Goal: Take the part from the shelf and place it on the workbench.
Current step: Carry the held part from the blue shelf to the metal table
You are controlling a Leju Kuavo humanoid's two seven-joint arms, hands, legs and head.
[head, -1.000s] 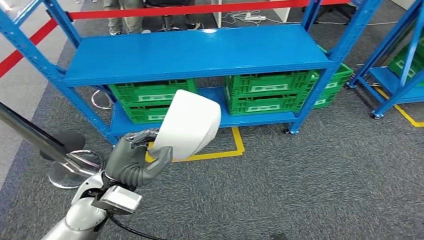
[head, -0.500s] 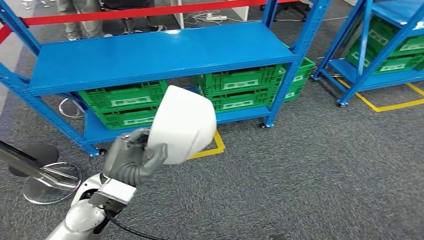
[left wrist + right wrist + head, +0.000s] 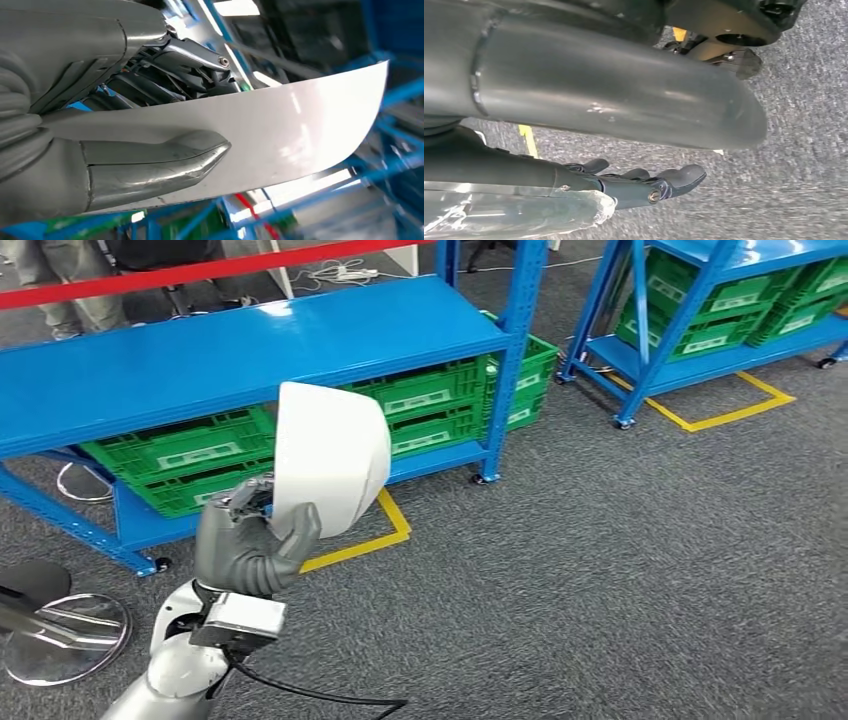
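White curved part (image 3: 330,455) sits gripped in the left hand (image 3: 245,545), thumb and fingers clamped on its lower edge, raised before the blue shelf (image 3: 230,350); the right hand (image 3: 644,185) hangs over carpet, fingers extended, holding nothing.

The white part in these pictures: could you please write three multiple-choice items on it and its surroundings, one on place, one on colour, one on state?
1. Where is the white part?
A. On the shelf board
B. In the left hand
C. On the floor

2. What colour are the crates under the shelf board?
A. Green
B. Red
C. Grey

3. How is the right hand?
A. Holding a crate
B. Holding the part
C. Holding nothing, fingers extended

Answers: 1 B, the left hand grips the part's edge, thumb across it. 2 A, green crates sit below the blue board. 3 C, only carpet lies beyond its fingers.
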